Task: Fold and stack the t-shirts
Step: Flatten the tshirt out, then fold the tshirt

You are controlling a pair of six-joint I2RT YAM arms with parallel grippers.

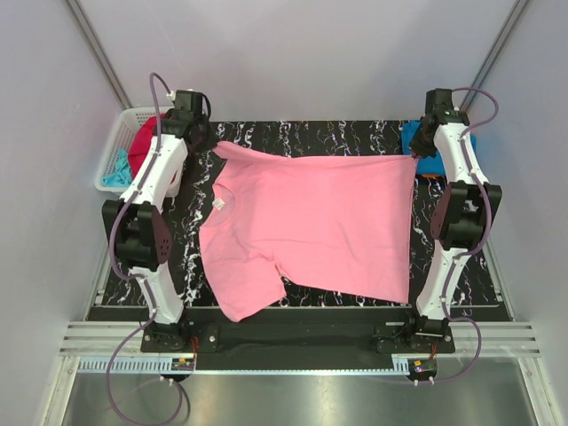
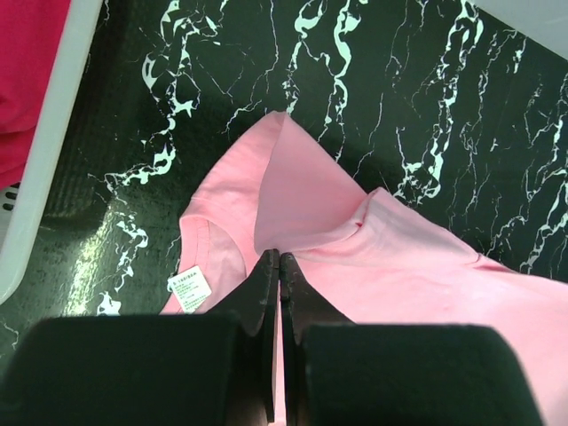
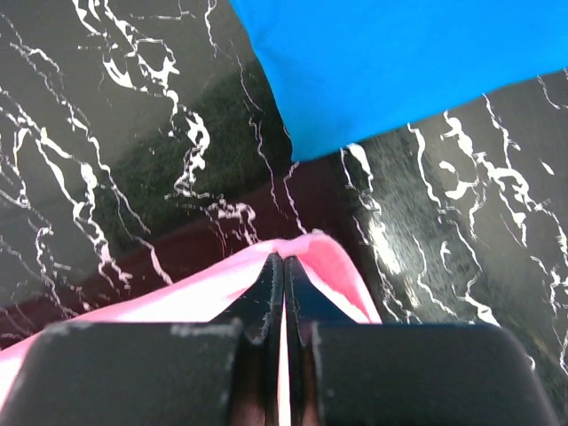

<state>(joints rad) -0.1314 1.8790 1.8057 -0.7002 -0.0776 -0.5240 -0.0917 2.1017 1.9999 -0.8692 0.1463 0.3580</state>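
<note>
black stone-patterned table (image 1: 355, 133) with white veining fills the space between pale walls, and the light pink t-shirt (image 1: 319, 222) spreads across most of it, collar toward the left and hem toward the right. the left gripper (image 2: 279, 257) is pressed fully closed on a fold of the pink cloth at the far shoulder, just beside the collar, where a small white label (image 2: 189, 288) shows inside the neck. the right gripper (image 3: 282, 259) is likewise clamped tight, pinching the far corner of the hem. between the two grips the shirt's far edge runs in a taut straight line, while the near sleeve droops toward the front edge of the table. a bright blue t-shirt (image 3: 426, 62) lies flat at the far right corner, just beyond the right gripper and apart from the pink cloth. at the far left a white lattice basket (image 1: 120, 133) sits on the table, holding a crimson red t-shirt (image 1: 142, 146) and a pale aqua t-shirt (image 1: 115, 170).
</note>
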